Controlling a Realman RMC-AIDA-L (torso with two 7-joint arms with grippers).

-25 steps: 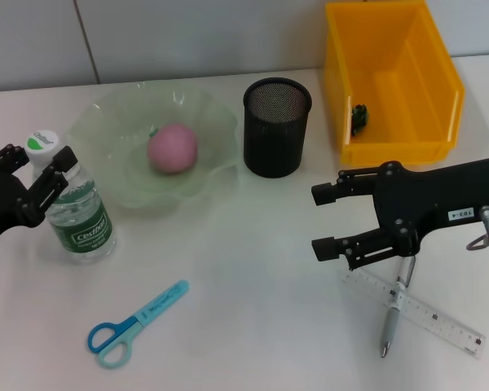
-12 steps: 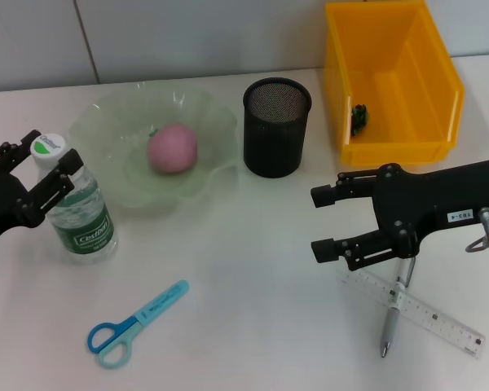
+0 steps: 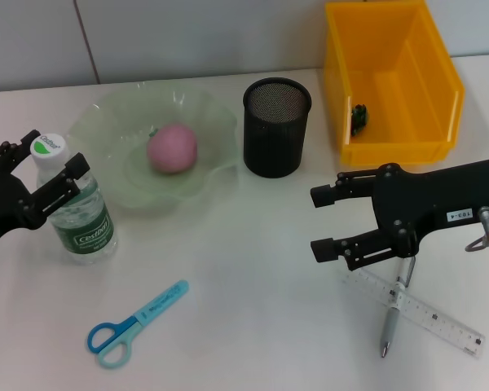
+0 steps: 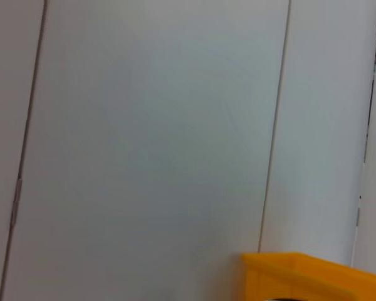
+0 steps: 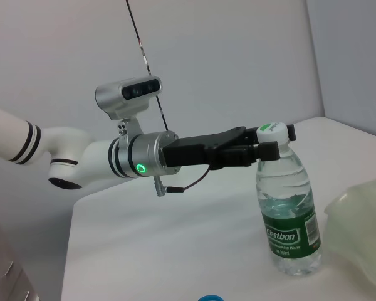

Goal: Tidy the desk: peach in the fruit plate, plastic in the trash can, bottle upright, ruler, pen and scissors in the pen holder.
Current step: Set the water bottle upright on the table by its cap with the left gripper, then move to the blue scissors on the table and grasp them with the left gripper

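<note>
The clear bottle (image 3: 80, 213) with a green label stands upright at the left; in the right wrist view the bottle (image 5: 287, 210) is upright too. My left gripper (image 3: 46, 163) is open, its fingers astride the bottle's neck just under the white cap. The pink peach (image 3: 172, 148) lies in the green glass fruit plate (image 3: 208, 114). Blue scissors (image 3: 134, 322) lie flat at the front left. My right gripper (image 3: 323, 221) hangs open and empty above the clear ruler (image 3: 428, 314) and the grey pen (image 3: 390, 322). The black mesh pen holder (image 3: 277, 126) stands empty.
A yellow bin (image 3: 440, 90) stands at the back right with a small dark green scrap (image 3: 359, 118) inside. The left wrist view shows only the wall and a corner of the yellow bin (image 4: 301, 276). The plate's rim (image 5: 363, 213) lies close to the bottle.
The left gripper's fingers have spread apart around the bottle's neck and shifted slightly right. The bottle stays upright. The right arm has not moved.
</note>
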